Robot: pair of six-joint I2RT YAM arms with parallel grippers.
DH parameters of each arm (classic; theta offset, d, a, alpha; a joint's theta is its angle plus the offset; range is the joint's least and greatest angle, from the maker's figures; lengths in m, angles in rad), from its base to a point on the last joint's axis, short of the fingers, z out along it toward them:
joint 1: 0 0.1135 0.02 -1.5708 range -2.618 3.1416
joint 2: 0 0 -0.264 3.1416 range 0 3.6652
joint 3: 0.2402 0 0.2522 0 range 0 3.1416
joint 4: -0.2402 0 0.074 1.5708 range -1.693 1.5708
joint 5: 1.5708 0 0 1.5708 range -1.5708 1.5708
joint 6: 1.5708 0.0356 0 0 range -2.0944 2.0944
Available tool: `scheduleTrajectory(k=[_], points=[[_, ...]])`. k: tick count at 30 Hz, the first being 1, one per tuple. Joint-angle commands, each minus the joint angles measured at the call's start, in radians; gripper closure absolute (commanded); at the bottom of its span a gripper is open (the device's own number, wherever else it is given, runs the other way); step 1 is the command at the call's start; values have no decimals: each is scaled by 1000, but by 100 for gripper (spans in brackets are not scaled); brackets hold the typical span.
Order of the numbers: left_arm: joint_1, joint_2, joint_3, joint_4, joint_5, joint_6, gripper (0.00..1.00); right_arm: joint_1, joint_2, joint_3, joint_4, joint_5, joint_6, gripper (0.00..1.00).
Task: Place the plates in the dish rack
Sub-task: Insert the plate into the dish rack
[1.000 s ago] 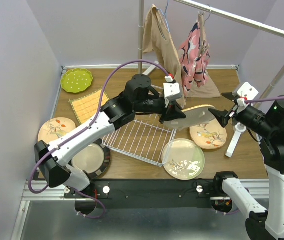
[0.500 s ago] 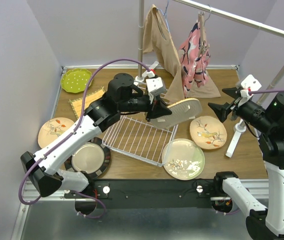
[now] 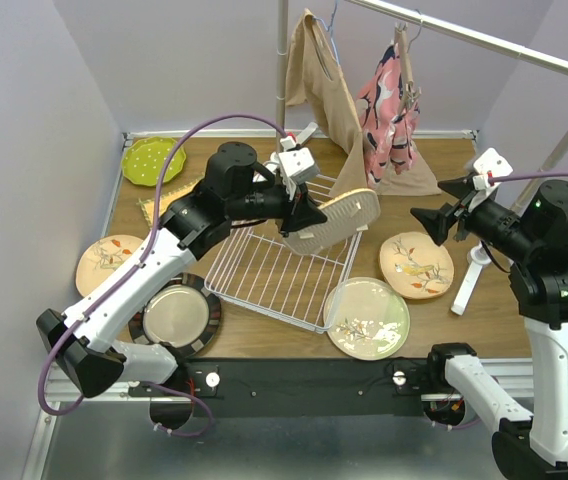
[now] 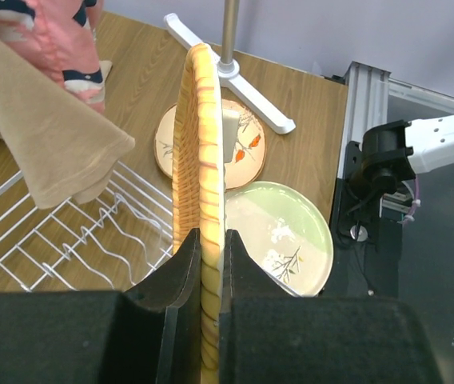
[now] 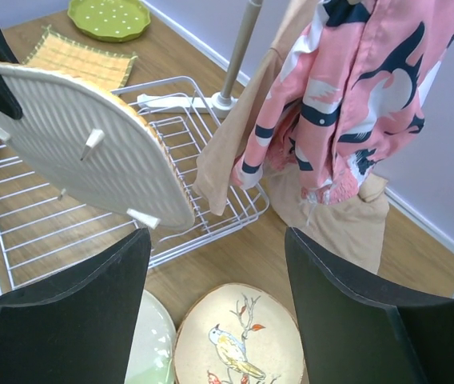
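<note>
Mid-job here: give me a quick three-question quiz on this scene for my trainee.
1. True or false: the left end effector grips a plate over the dish rack.
2. How many plates lie flat on the table?
3. The right end effector is: A open and empty; B shut on a plate; C shut on cloth.
Key: 1 true; 2 five; 3 A.

I see a cream plate (image 3: 339,218) tipped on edge over the white rack (image 3: 274,275). The green plate (image 3: 151,158), tan plates (image 3: 416,263), pale-green plate (image 3: 367,318) and silvery plate (image 3: 176,315) lie flat around it.
</note>
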Motion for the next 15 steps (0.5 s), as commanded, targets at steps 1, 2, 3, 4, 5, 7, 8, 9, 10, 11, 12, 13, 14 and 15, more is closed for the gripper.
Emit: scheduleTrajectory(k=[1,2,3,4,5,7,8,9,10,11,12,13,14,15], points=[[28,-50,40,18,-27,-4,100,-5,0,-32,11,4,22,24],[33,-51,38,19,-32,-7,100,-3,0,-35,11,4,22,24],[41,-54,35,19,-36,-10,100,-3,0,-40,11,6,21,24],[44,-56,32,21,-40,-15,100,-5,3,-44,11,9,22,24],[47,-59,32,22,-44,-19,100,-5,1,-47,9,7,22,24],[56,-60,32,22,-52,-24,100,-5,3,-55,11,10,24,24],[59,-60,32,21,-56,-29,100,-3,4,-58,11,12,21,24],[61,-60,34,22,-62,-30,100,-5,4,-60,12,13,20,24],[64,-60,35,22,-67,-30,100,-3,6,-63,12,15,20,24],[71,-62,37,22,-69,-33,100,-5,7,-66,11,16,20,24],[76,-62,37,22,-76,-41,100,-3,9,-69,12,20,19,24],[81,-64,40,21,-81,-44,100,-5,12,-72,12,21,19,24],[87,-62,43,15,-89,-49,100,-5,10,-73,12,21,19,24],[91,-64,45,10,-108,-55,100,-3,12,-80,11,26,19,24]])
